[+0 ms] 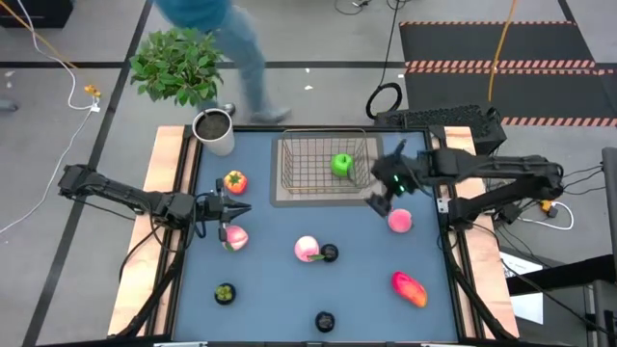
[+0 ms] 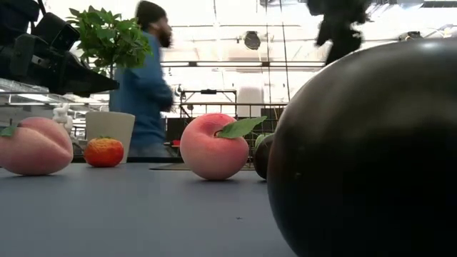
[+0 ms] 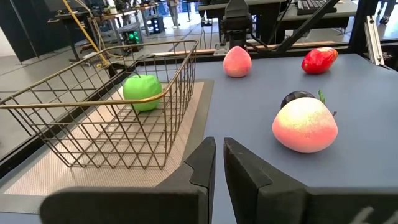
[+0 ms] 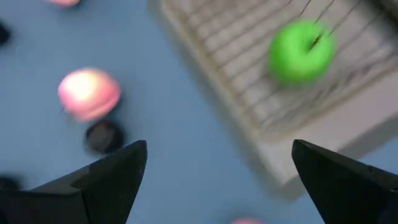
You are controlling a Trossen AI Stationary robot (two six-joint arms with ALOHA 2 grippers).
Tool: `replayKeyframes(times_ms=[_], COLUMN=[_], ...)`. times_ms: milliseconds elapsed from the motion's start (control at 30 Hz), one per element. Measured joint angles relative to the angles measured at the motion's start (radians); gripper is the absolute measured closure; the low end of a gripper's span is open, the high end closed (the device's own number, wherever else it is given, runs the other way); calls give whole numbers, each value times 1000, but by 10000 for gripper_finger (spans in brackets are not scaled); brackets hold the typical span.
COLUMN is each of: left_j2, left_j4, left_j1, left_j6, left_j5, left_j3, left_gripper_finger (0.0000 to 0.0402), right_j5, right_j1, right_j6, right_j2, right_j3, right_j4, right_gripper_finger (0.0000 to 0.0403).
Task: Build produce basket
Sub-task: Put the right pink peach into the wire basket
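The wire basket [image 1: 323, 164] stands on a grey mat at the table's far middle, with the green apple [image 1: 341, 165] resting on its floor [image 3: 143, 92]. My right gripper [image 1: 378, 202] hovers open above the basket's near right corner [image 4: 217, 168], a pink peach [image 1: 400, 221] just near of it. My left gripper [image 1: 245, 207] is shut and empty [image 3: 217, 158], between the orange-red fruit with green top [image 1: 234, 180] and another peach [image 1: 234, 237]. A third peach [image 1: 307, 249] lies mid-table beside a small dark round one [image 1: 330, 253]. The red-orange oval [image 1: 409, 287] lies near right.
A white pot [image 1: 214, 130] with a leafy plant stands at the far left corner. Two more dark round fruits [image 1: 224, 293] [image 1: 325, 320] lie near the near edge; one fills the low view [image 2: 371, 157]. A person [image 1: 231, 39] walks beyond the far edge.
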Motion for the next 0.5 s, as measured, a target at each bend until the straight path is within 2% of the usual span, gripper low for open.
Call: replayKeyframes(times_ms=[200, 267, 367, 500], left_j2=[0, 0, 0, 0], left_j4=[0, 0, 0, 0], left_j1=[0, 0, 0, 0], left_j6=[0, 0, 0, 0], left_j5=[0, 0, 0, 0], left_j3=[0, 0, 0, 0], left_gripper_finger=[364, 364, 364, 364], right_j5=[3, 0, 0, 11], right_j1=[209, 261, 311, 318], right_j6=[381, 474, 549, 548], right_j2=[31, 45, 46, 46], right_j3=[-16, -51, -118, -205], right_j4=[-343, -411, -406, -354], right_gripper_finger=[9, 9, 9, 9])
